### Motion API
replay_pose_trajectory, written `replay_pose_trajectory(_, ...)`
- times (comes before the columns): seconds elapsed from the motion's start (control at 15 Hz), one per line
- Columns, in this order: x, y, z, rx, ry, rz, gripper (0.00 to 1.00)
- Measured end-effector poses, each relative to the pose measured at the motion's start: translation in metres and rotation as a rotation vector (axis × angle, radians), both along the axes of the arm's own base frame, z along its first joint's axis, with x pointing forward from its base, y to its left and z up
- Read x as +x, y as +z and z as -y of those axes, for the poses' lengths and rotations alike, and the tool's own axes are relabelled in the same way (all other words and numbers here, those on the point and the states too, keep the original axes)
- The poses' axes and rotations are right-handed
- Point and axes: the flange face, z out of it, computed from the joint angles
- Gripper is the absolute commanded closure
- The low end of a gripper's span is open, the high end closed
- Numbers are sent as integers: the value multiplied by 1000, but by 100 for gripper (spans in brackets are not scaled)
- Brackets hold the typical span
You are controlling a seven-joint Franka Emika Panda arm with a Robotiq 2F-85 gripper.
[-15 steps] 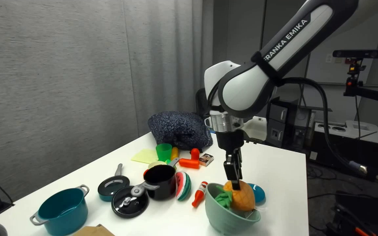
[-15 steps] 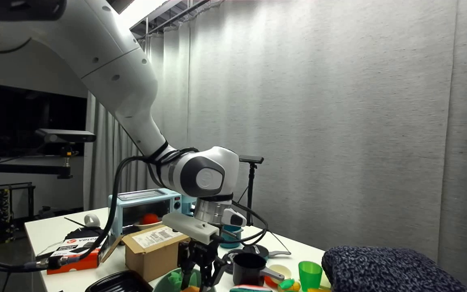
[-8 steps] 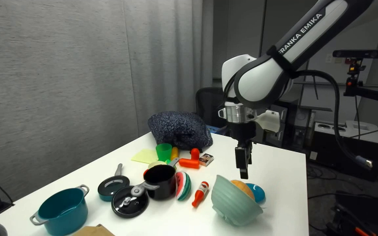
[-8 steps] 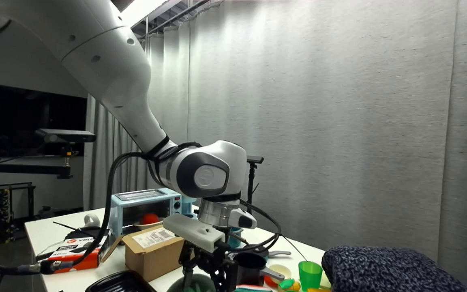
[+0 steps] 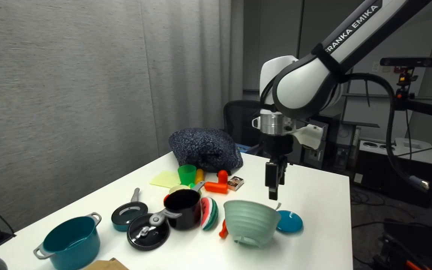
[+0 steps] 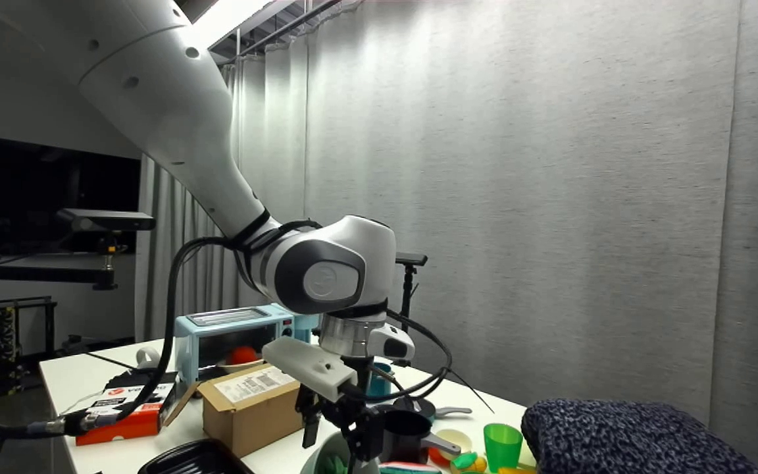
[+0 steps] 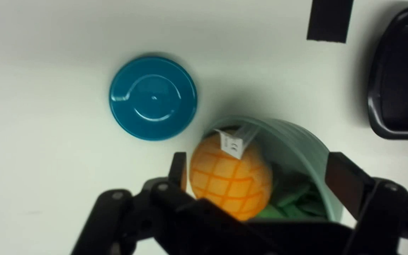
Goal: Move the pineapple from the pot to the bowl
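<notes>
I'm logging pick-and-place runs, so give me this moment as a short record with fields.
item: rounded orange toy pineapple with green top
container: round ribbed pale mint-green bowl, tilted
placement: pineapple in the bowl, leafy end inward
tool: black two-fingered gripper, open, above the bowl, holding nothing
source: round black pot, beside red-and-green watermelon slice
nearby: glossy blue round dish, beside the bowl
status: transfer appears done

Pineapple [image 7: 230,180]: matt, cloth-looking. Bowl [image 5: 251,225]: satin plastic look, ribbed outer wall. Pot [image 5: 183,212]: glossy, smooth. Blue dish [image 7: 153,98]: shiny, smooth. Cushion [image 5: 205,148]: rough, nubby cloth. Box [image 6: 252,416]: matt cardboard. Curtain [image 6: 517,197]: textured cloth. Bench [image 5: 317,195]: smooth, low sheen. Wrist collar [image 5: 271,124]: shiny metal.
</notes>
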Motion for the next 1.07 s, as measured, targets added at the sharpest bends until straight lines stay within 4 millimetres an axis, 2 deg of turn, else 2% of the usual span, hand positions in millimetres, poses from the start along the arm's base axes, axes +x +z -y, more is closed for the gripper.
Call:
replay_pose_trajectory(0.13,25,5,-42,12,-11,42,0)
replay_pose_trajectory(0.2,36,5,-65,15,-15,59,25)
replay_pose_trajectory(0.27,47,4,-84,17,-28,79,28)
replay_pose_trajectory(0.4,62,0,-102,23,-64,115,42)
replay_pose_trajectory(0.6,79,-1,-96,24,-124,150,67)
replay_pose_trajectory(0.87,88,7,-66,-8,-162,166,98)
replay_pose_trajectory(1.07,85,10,-46,-33,-174,135,100)
